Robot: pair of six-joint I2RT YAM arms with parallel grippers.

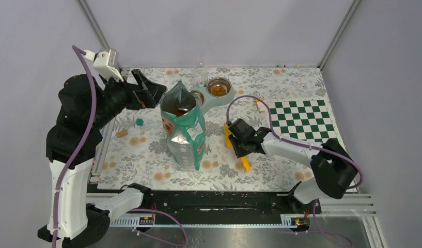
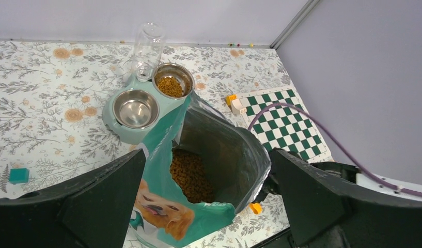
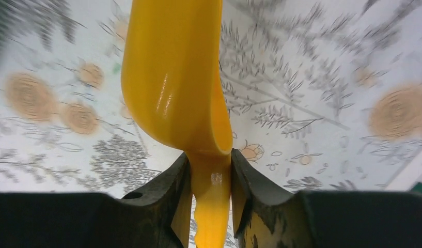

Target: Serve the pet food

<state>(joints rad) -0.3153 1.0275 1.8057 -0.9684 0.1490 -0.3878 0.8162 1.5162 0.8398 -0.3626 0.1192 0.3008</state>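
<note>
Brown pet food (image 2: 190, 175); teal bag (image 1: 185, 139), golden dog printed. Yellow-orange scoop (image 3: 172, 77). White tablecloth (image 1: 146, 155), grey leaves, tan blossoms; green-white checked mat (image 1: 300, 120).

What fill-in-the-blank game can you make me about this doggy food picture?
1. The right claw pinches the scoop by its ___.
2. One bowl holds kibble; the other bowl is ___.
3. The bag has a picture of a ___ on it.
Missing words: handle, empty, dog.
</note>
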